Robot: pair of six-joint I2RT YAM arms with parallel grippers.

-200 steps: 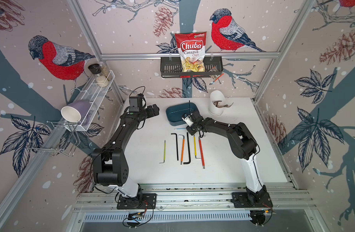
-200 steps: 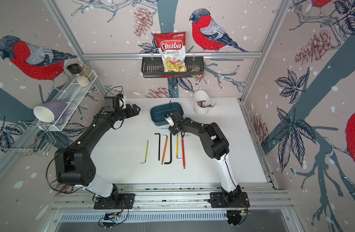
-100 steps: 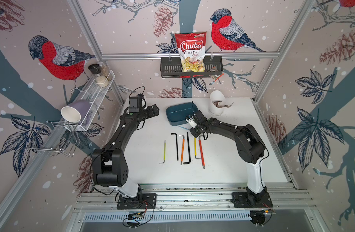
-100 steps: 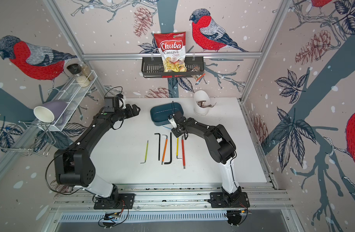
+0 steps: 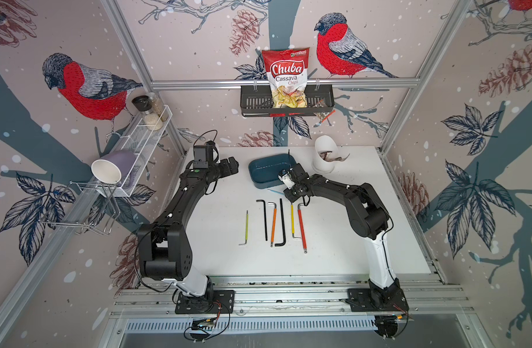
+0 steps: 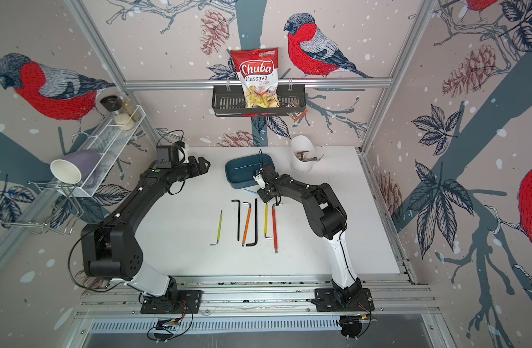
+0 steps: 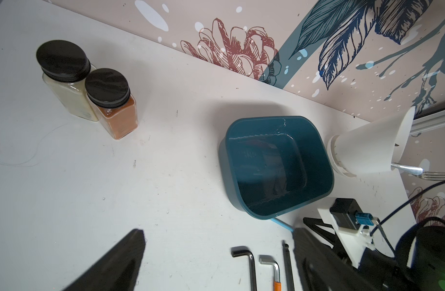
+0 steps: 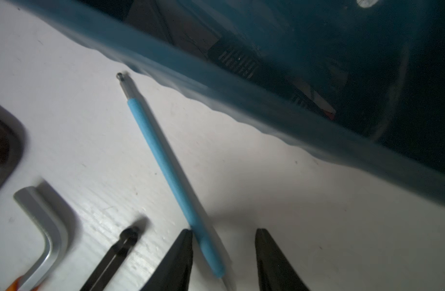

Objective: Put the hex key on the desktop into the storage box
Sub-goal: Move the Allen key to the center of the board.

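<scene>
The right gripper point(image 8: 224, 230) was unclenched. Its two fingers point(image 8: 181, 252) stood apart, and the blue hex key point(image 8: 164, 161) lay between them on the desktop point(image 5: 334, 241), near one finger and not pinched. The key lay just beside the outer wall of the storage box point(image 5: 266, 168), upper centre in both top views. The right arm came from the lower right with a bent elbow and a low forearm. The left gripper point(image 7: 216, 233), spread and empty, hung at upper left on an arched arm.

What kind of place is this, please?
Probably a robot test cell, not a real room: two arms bolted to aluminium rails, a white desktop enclosed by bird wallpaper, hex keys in a row.
</scene>
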